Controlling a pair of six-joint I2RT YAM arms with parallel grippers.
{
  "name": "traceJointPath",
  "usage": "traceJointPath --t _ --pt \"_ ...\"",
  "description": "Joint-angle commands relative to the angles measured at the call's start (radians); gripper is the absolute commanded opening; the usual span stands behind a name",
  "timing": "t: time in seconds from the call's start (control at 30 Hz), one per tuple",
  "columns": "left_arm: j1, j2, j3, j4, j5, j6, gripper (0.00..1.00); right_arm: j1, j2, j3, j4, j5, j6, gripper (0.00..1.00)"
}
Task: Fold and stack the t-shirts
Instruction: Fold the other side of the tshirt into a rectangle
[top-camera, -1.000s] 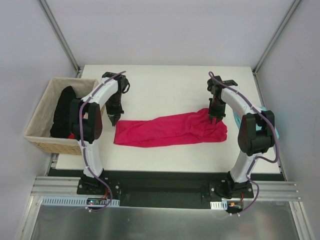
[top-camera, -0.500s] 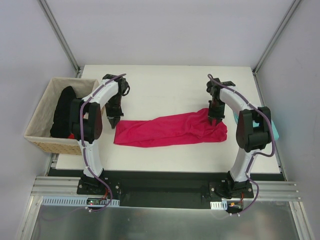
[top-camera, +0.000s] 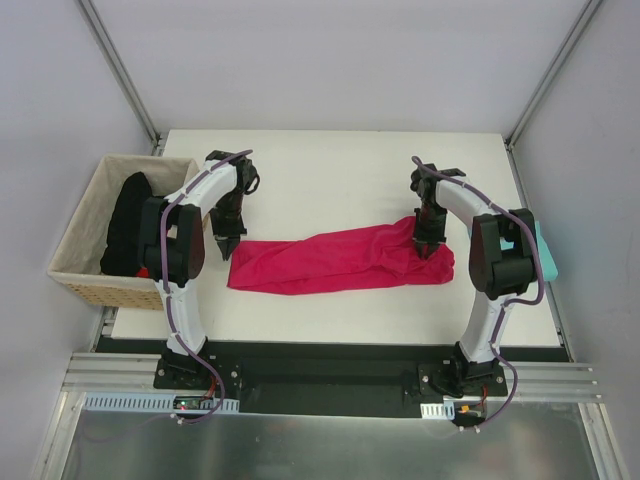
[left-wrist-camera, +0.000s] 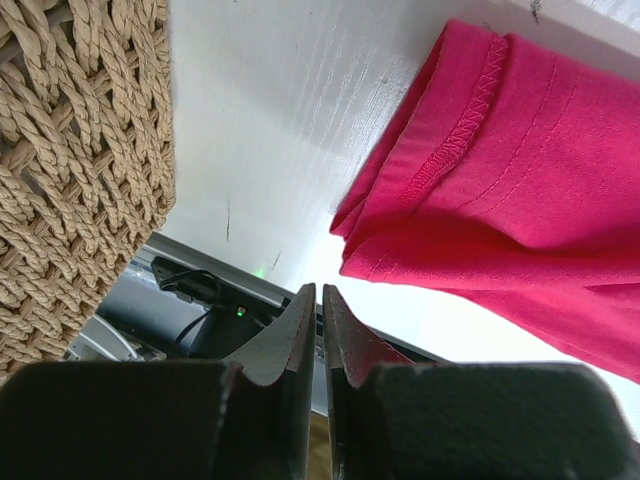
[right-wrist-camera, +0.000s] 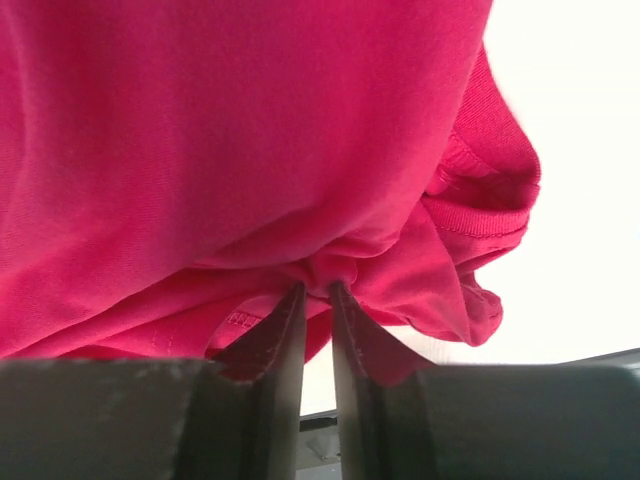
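top external shows the crimson-pink t-shirt lying on the white table as a long band folded lengthways, running left to right between the two arms. the teal t-shirt is only a sliver at the table's right edge, mostly hidden behind the right arm and well apart from the pink one. the left gripper hangs just beside the band's left end, between it and the wicker basket (which holds a dark cloth and is no part of the job). in the left wrist view its fingers are pressed together with nothing between them, tips over bare table a little short of the hemmed corner. the right gripper is down on the band's right end. in the right wrist view its fingers stand nearly together with a small pucker of pink cloth nipped between the tips, though how many layers it has i cannot tell.

the shirt should handle as light, limp knit: it will sag from any held point and slide easily on the smooth table, and its layers may slip apart if only the top one is caught. a single pinch would likely drag the fold askew. the better holds are probably the end corners, at the stitched hem on the left and the thicker seamed edge on the right, taking all layers at once.
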Motion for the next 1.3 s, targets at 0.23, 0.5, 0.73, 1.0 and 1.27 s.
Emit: traceJointPath --t 0.23,0.5,0.73,1.0,1.27 --pt "-0.003 -0.039 0.004 -0.097 -0.01 -0.011 0.06 -0.005 -0.015 0.018 -0.02 -0.007 -0.001 0.01" --pt "-0.001 -0.033 0.017 -0.089 -0.012 -0.002 0.06 -0.002 -0.059 0.088 -0.072 0.03 0.007 0.01" --pt "-0.003 -0.032 0.008 -0.065 0.001 0.011 0.06 0.003 -0.089 0.148 -0.119 0.073 -0.001 0.01" --pt "-0.001 -0.035 0.004 -0.06 -0.01 0.021 0.06 0.013 -0.078 0.214 -0.139 0.128 -0.016 0.01" --pt "-0.001 -0.03 0.004 -0.062 -0.012 0.03 0.06 0.01 -0.026 0.293 -0.162 0.266 -0.062 0.01"
